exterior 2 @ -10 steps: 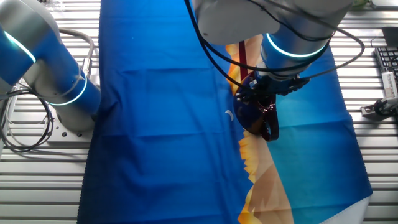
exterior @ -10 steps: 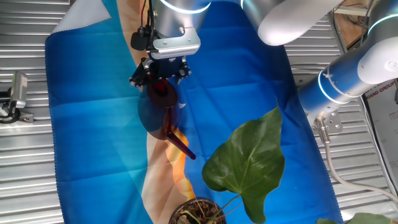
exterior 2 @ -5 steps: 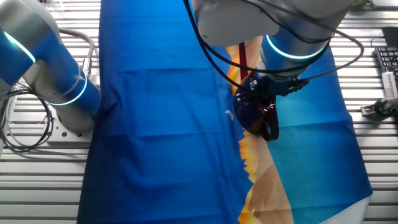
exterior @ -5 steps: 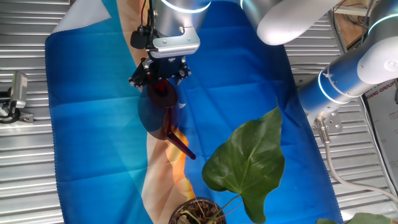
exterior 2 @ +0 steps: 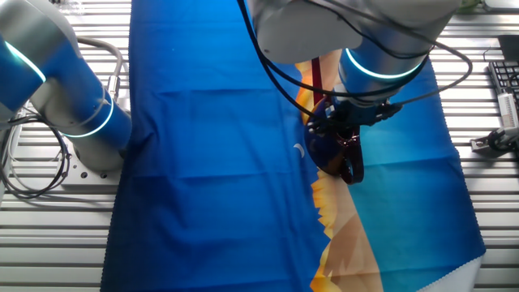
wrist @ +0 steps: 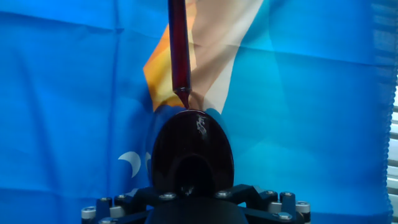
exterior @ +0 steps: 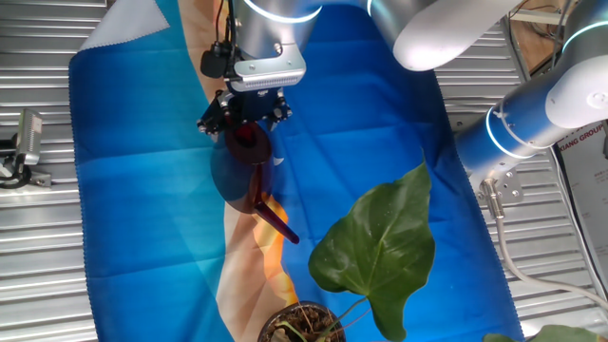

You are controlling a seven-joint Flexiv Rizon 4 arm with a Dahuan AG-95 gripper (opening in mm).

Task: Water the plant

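Note:
The plant (exterior: 380, 242) shows one large heart-shaped green leaf at the lower right of one fixed view, and its round pot of dark soil (exterior: 302, 323) is cut by the bottom edge. The dark red watering can (exterior: 249, 147) stands on the blue cloth up and left of the pot, with its long spout (exterior: 271, 214) pointing down toward it. My gripper (exterior: 245, 119) sits on top of the can, open. In the hand view the can's body (wrist: 193, 155) fills the centre and the spout (wrist: 179, 50) runs upward. The fingers show spread at either side of the can.
A blue cloth with an orange and tan pattern (exterior: 142, 190) covers the slatted metal table. A second arm's base (exterior: 532, 123) stands at the right. A metal clamp (exterior: 24, 147) lies off the cloth at the left. A keyboard (exterior 2: 504, 81) shows at the right edge.

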